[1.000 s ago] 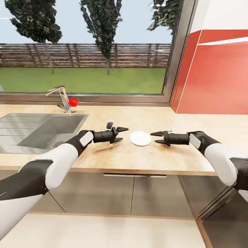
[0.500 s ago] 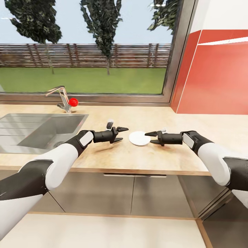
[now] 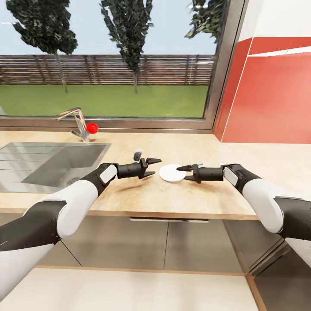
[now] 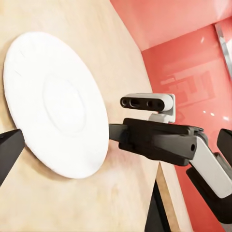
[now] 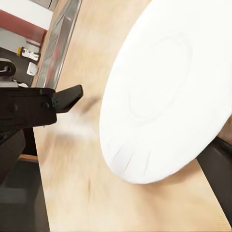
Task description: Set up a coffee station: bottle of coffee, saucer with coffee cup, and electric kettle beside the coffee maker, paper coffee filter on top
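I see the saucer (image 3: 169, 173) lying flat on the kitchen countertop (image 3: 194, 198) between my two claws, the right gripper (image 3: 182, 171) nearer with spread fingers straddling its rim, the left gripper (image 3: 153, 167) spread just beside its opposite edge.

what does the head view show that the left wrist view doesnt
Head view alone: the sink, the faucet with a red ball beside it, the window, the grey cabinet fronts, and the left gripper open, just left of the saucer.
Left wrist view alone: a close look at the saucer's ringed surface.
Both: the saucer lying flat on the countertop, the right gripper at its edge, and the red wall.
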Available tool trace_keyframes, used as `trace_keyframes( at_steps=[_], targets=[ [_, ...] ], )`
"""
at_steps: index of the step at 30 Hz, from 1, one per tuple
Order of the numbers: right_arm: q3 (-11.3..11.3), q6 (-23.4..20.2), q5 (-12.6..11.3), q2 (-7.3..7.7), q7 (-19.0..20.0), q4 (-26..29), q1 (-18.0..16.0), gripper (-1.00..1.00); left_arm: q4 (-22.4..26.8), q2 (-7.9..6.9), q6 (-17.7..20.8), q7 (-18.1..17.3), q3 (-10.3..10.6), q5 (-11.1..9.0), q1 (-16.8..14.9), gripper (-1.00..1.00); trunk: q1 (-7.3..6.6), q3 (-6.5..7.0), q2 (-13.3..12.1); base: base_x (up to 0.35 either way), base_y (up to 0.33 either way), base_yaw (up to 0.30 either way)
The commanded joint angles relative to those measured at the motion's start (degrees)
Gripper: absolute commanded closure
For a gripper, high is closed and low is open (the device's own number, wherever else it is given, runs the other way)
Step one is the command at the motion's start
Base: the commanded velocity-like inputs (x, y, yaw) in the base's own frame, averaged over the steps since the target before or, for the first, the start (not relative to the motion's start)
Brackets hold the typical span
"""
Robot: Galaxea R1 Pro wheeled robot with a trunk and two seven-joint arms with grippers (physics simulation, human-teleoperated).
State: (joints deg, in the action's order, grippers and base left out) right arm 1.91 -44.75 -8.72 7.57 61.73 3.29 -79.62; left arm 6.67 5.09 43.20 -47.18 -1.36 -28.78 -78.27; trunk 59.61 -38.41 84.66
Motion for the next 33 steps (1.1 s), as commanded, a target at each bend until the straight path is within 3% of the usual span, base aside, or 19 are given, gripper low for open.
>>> trace_keyframes(
  at_steps=[1, 11, 16, 22, 33],
  targets=[
    [-0.9, -0.3, 0.4, -0.16, -0.1, 0.0, 0.0, -1.00, 0.0, 0.01, 0.3, -0.1, -0.1, 0.0, 0.0, -1.00, 0.00, -0.06, 0.0, 0.000, 0.000, 0.000],
    [-0.8, -0.3, 0.4, -0.35, -0.1, 0.0, 0.0, -1.00, 0.1, -0.04, 0.3, -0.2, -0.2, 0.0, 0.0, -1.00, 0.00, -0.06, 0.0, 0.000, 0.000, 0.000],
    [-0.7, -0.3, 0.5, 0.18, -0.1, 0.0, 0.0, -1.00, 0.2, -0.08, 0.3, -0.2, -0.1, 0.1, 0.0, -1.00, 0.00, -0.06, 0.0, 0.000, 0.000, 0.000],
    [-0.7, -0.4, 0.6, 2.41, -0.4, 0.1, 0.0, -1.00, 0.4, -0.16, 0.3, -0.3, -0.2, 0.0, 0.0, -1.00, 0.00, -0.06, 0.0, 0.000, 0.000, 0.000],
    [-0.8, -0.3, 0.6, 2.79, -0.4, 0.1, 0.0, -1.00, 0.4, -0.17, 0.3, -0.3, -0.1, 0.0, 0.0, -1.00, 0.00, -0.06, 0.0, 0.045, 0.000, 0.000]
  ],
)
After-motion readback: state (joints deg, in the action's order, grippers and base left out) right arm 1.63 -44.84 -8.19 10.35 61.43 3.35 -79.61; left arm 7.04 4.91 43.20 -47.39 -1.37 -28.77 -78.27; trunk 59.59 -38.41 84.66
